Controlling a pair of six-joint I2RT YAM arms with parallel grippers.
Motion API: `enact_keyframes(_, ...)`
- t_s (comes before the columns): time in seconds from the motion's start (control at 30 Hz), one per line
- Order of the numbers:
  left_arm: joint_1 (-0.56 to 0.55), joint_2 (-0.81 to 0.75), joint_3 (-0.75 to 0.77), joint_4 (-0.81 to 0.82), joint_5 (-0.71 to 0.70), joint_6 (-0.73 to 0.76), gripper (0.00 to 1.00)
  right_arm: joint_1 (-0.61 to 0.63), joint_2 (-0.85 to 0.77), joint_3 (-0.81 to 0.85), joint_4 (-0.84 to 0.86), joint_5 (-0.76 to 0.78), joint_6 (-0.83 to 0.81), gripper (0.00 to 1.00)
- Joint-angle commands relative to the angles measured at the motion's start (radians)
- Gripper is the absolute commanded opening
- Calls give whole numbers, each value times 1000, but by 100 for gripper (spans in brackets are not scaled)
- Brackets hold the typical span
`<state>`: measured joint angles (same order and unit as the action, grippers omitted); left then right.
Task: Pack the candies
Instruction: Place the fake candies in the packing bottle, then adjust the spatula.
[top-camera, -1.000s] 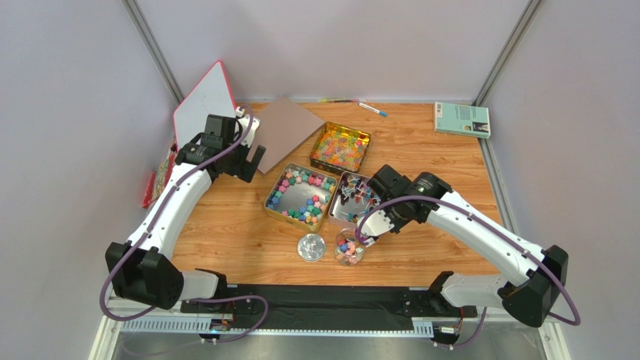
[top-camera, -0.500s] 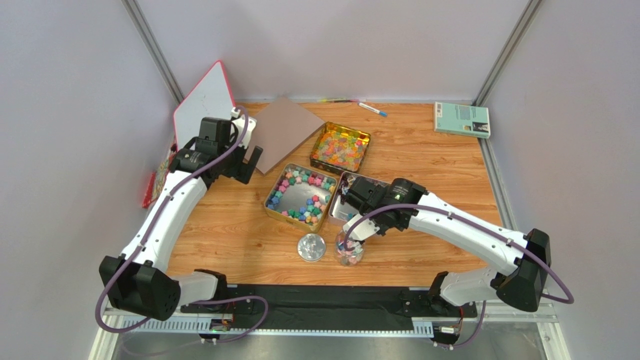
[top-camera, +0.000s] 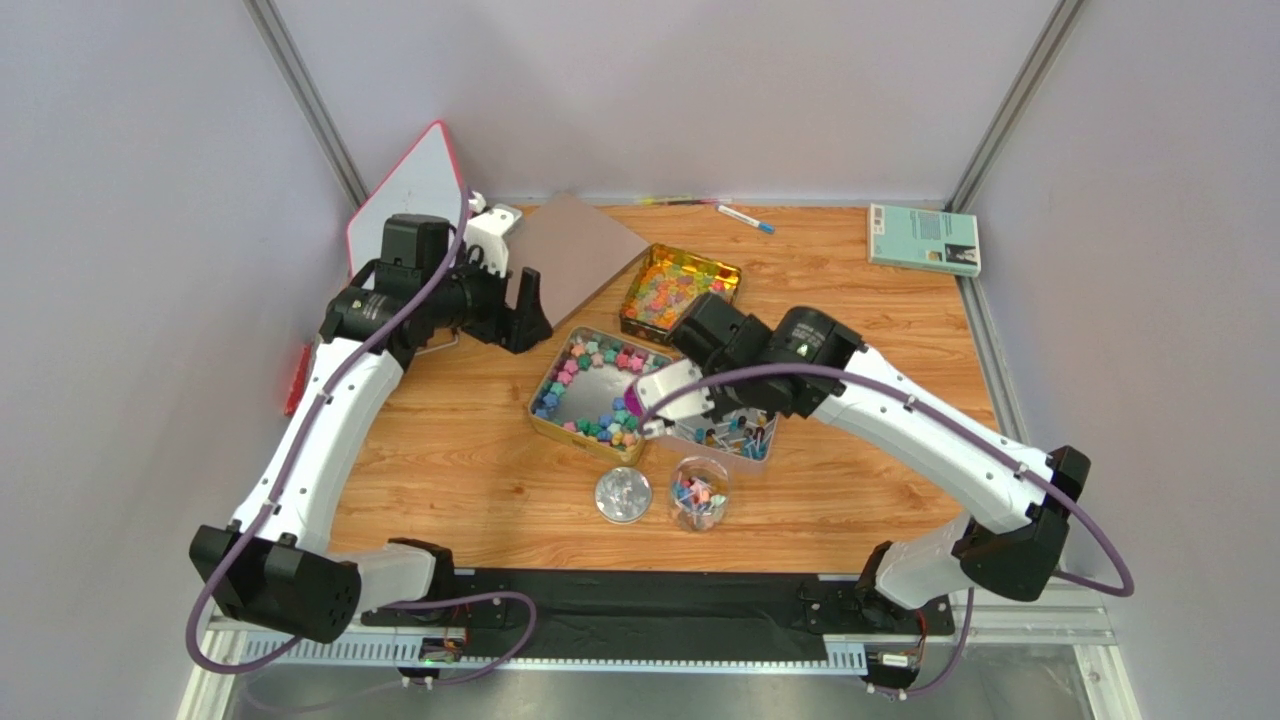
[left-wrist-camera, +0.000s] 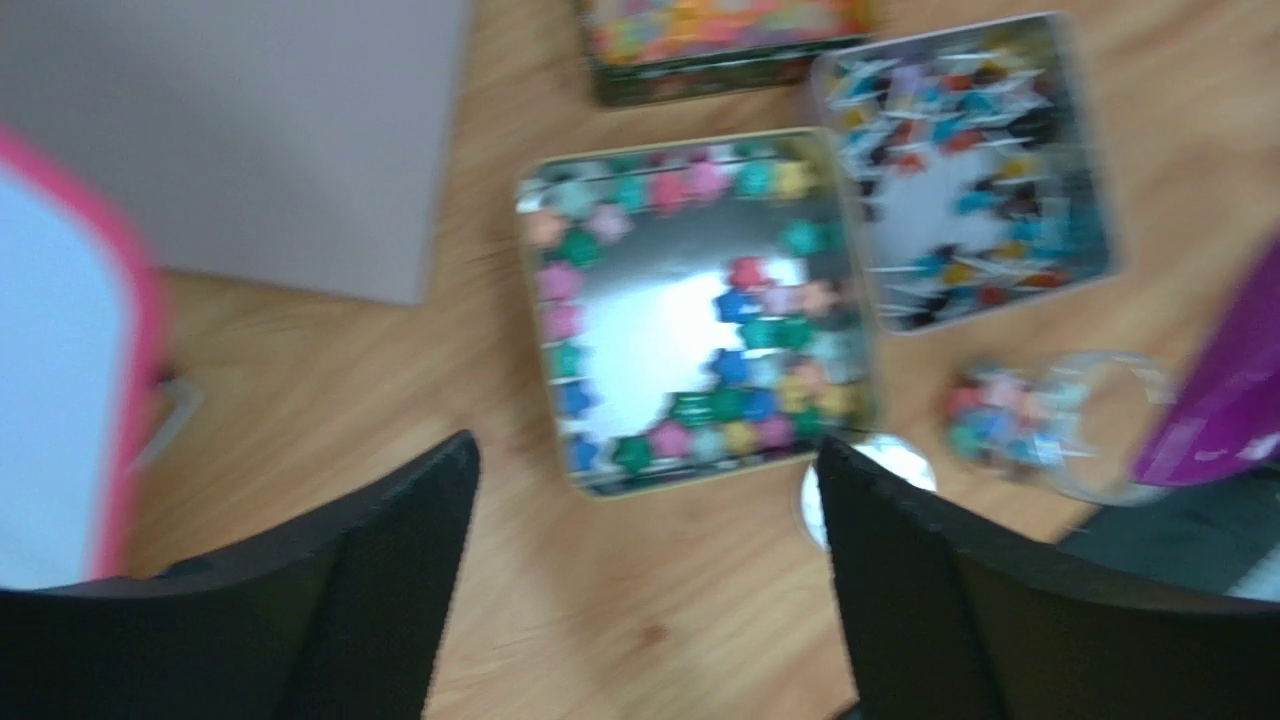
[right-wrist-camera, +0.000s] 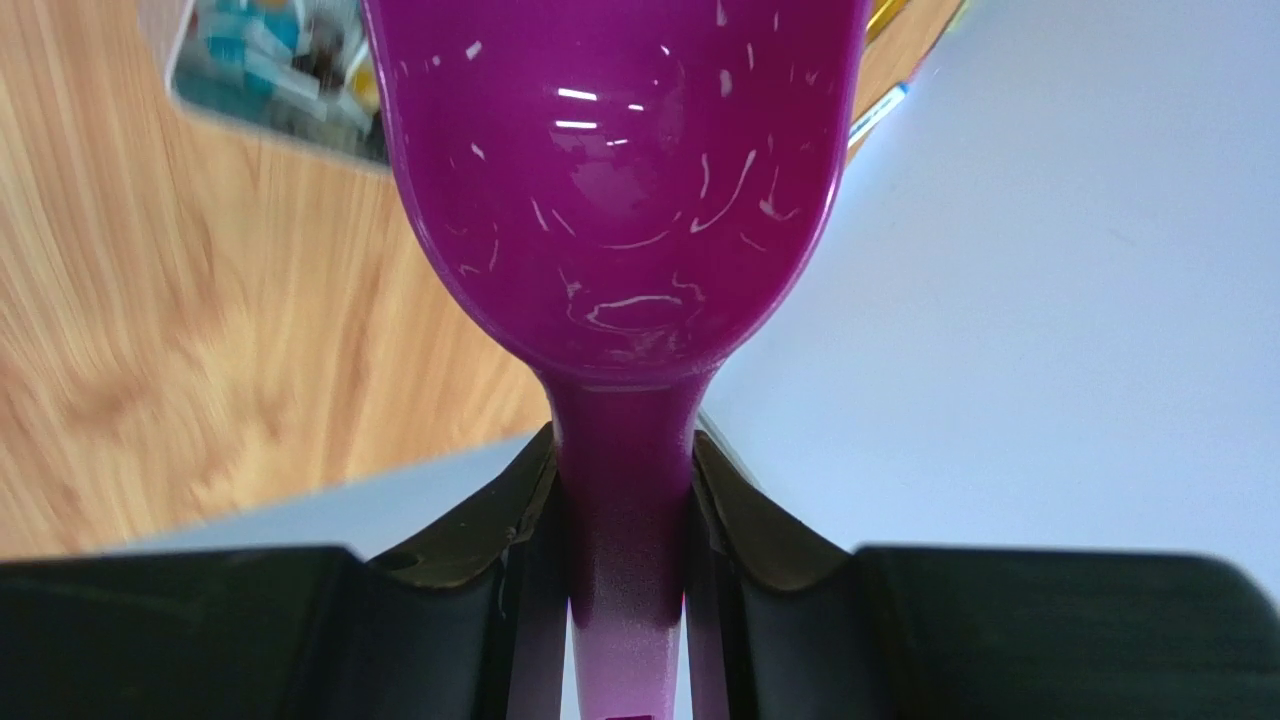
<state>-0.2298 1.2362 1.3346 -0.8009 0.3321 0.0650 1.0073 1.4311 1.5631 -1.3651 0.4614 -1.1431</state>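
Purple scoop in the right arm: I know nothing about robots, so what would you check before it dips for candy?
1. Handle of the purple scoop clamped in the right jaws: ok.
2. Scoop bowl empty: ok.
3. The clear jar upright and open, lid lying beside it: ok.
4. Plenty of pastel candies in the square tin: ok.
5. The left jaws open, holding nothing: ok.
6. Room in the jar: cannot tell.

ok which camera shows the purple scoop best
The right wrist view: the scoop fills the frame, bowl and handle close up, the handle pinched in the right claw. The top view shows only a small purple tip; the left wrist view catches a blurred sliver at its right edge.
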Motion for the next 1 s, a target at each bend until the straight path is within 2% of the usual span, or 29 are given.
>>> enact_keyframes(0.0, 4, 17, 18, 34, 503, -145, 77, -71, 14, 126, -97, -219, 209, 0)
enact_keyframes(0.03, 4, 29, 15, 37, 603, -154, 60, -84, 6, 115, -71, -231, 216, 0)
enact_keyframes(0.07, 4, 55, 17, 35, 642, -154, 46, -84, -10, 98, -46, -243, 223, 0)
enact_keyframes(0.13, 4, 78, 21, 29, 701, -172, 7, -85, -17, 51, 14, -256, 246, 0)
enact_keyframes(0.2, 4, 104, 28, 29, 725, -172, 6, -93, -6, 35, 38, -271, 281, 0)
enact_keyframes(0.23, 4, 118, 32, 32, 731, -178, 14, -99, 0, 38, 44, -279, 293, 0)
enact_keyframes(0.3, 3, 131, 43, 40, 737, -188, 47, -107, 23, 54, 61, -302, 310, 0)
enact_keyframes(0.33, 1, 135, 43, 45, 723, -200, 82, -116, 34, 73, 67, -305, 324, 0)
enact_keyframes(0.37, 1, 137, 40, 49, 722, -202, 99, -121, 41, 87, 81, -316, 327, 0)
enact_keyframes(0.77, -11, 169, -14, 60, 651, -209, 99, -139, 152, 296, 97, -369, 359, 0)
enact_keyframes(0.93, -11, 216, 1, 60, 607, -200, 100, -139, 103, 347, 86, -444, 339, 0)
enact_keyframes(0.97, -11, 223, 5, 62, 605, -200, 99, -138, 65, 344, 89, -501, 330, 0)
